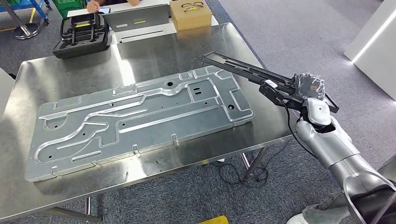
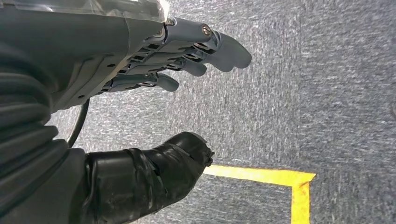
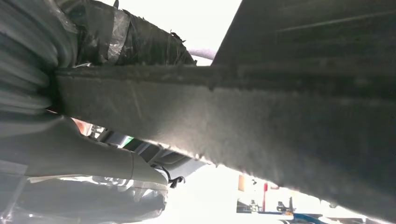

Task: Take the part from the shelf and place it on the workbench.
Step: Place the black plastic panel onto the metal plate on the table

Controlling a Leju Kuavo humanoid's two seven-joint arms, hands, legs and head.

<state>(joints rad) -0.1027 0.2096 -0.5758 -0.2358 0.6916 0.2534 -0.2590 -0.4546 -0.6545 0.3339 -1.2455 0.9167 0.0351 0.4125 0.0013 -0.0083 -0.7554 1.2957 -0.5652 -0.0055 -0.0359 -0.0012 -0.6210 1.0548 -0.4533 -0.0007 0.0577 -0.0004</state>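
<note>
My right hand (image 1: 299,91) grips a long black flat part (image 1: 243,70) at its near end, beside the right edge of the steel workbench (image 1: 140,158). The part slants up and left, its far tip hanging over the bench's right rear area, above the surface. In the right wrist view the part's dark underside (image 3: 261,112) runs across the picture, with my taped thumb (image 3: 135,42) against it. My left hand (image 2: 187,65) hangs over grey carpet with its fingers apart and nothing in it.
A large stamped metal panel (image 1: 140,116) covers most of the workbench. A black moulded case (image 1: 81,35), a grey tray (image 1: 137,21) and a cardboard box (image 1: 190,14) sit at the far side, where a person's hand (image 1: 93,5) rests. Yellow floor tape (image 2: 280,179) lies below my left hand.
</note>
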